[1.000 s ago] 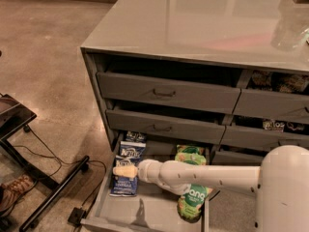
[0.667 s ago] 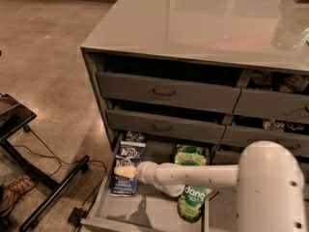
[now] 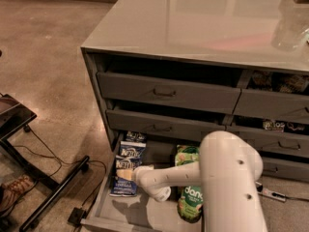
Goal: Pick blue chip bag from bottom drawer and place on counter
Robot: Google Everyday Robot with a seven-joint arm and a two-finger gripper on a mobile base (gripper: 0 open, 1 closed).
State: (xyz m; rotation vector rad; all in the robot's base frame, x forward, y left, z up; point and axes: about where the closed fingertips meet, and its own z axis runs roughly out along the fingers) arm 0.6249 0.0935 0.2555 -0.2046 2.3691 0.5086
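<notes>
Counter spreads glossy grey across the far side, cut off at the right. From the near right a white arm reaches left into the open drawer. At its left lies the blue bag, dark and glossy, with a white "Kettle" banner; its small print is illegible. Over its middle sits the gripper, wide open. To the right lies a green bag marked "dang", partly hidden by the arm.

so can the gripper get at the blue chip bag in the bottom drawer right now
Probably yes. The bottom drawer is pulled out with nothing over the blue chip bag at its left side, and the gripper is right at the bag. The green bag lies off to the right.
</notes>
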